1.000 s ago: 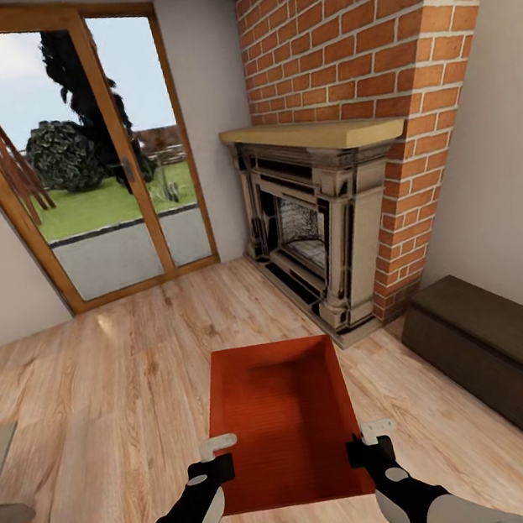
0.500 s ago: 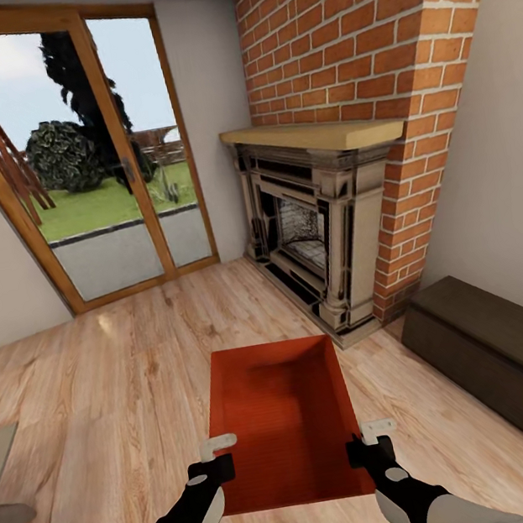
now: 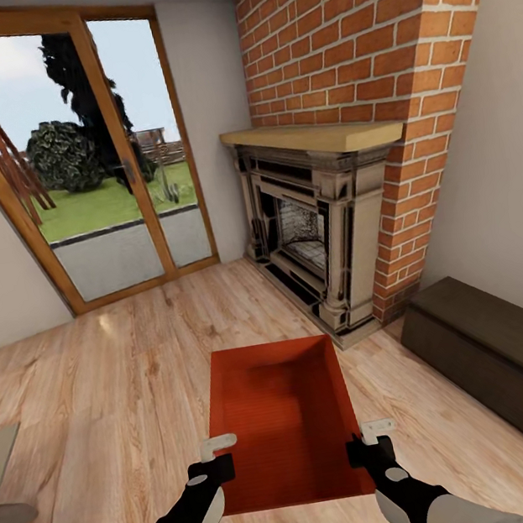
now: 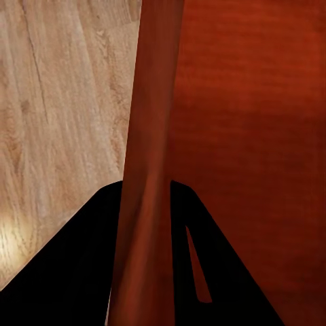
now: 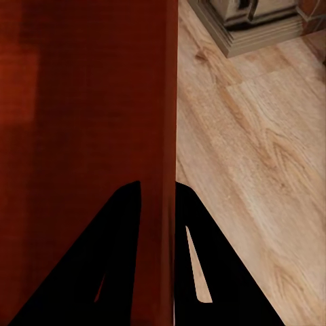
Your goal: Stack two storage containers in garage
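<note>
One red-orange storage container (image 3: 283, 415) is held in front of me above the light wood plank floor of the living room. My left gripper (image 3: 217, 454) is shut on its left wall (image 4: 146, 170). On the opposite side, my right gripper (image 3: 368, 438) is shut on the right wall (image 5: 159, 136). In both wrist views a dark finger sits on each side of the thin red wall. The box is lidless and its inside looks bare.
A brick fireplace (image 3: 318, 218) with a wooden mantel stands ahead to the right. Glazed wooden doors (image 3: 74, 157) fill the far left wall. A dark low bench (image 3: 500, 366) lines the right wall. Open plank floor (image 3: 104, 390) lies ahead and left.
</note>
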You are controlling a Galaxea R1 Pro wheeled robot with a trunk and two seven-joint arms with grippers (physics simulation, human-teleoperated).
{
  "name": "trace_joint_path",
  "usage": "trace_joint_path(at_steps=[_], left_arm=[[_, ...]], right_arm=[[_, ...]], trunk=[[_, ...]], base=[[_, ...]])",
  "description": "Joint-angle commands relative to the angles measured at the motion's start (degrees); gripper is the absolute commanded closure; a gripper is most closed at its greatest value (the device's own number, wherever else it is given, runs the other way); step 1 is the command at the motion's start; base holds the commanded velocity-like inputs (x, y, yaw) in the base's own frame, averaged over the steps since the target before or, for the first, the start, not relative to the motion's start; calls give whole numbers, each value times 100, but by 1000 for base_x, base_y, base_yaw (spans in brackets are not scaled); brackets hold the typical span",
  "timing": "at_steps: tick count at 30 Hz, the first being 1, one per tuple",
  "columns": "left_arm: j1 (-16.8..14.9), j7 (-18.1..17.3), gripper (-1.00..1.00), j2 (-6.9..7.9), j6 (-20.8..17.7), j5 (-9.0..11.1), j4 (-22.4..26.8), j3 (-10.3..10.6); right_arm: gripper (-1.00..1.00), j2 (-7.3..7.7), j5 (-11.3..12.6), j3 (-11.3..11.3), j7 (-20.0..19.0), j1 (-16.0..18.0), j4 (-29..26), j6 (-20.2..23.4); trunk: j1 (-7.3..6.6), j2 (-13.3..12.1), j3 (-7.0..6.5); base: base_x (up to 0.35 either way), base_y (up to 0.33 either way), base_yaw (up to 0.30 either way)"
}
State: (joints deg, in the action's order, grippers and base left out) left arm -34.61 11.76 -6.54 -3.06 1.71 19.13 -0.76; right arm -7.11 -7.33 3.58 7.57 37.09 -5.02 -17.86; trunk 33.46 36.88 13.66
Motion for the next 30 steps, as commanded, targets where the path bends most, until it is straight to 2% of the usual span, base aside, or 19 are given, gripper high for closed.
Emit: trace_joint_path(at_steps=[1, 10, 30], left_arm=[[-1, 46, 100, -5, -37, 19, 3, -64], [-3, 46, 100, -5, -36, 20, 4, -64], [-1, 46, 100, -4, -37, 17, 4, -64]], right_arm=[[100, -1, -17, 99, 25, 7, -7, -33], [100, -6, -15, 99, 25, 5, -7, -38], [100, -10, -20, 99, 25, 6, -7, -42]], trunk=[[1, 7, 8], [1, 7, -4], [1, 7, -182]], base=[[0, 0, 0], [0, 0, 0], [0, 0, 0]])
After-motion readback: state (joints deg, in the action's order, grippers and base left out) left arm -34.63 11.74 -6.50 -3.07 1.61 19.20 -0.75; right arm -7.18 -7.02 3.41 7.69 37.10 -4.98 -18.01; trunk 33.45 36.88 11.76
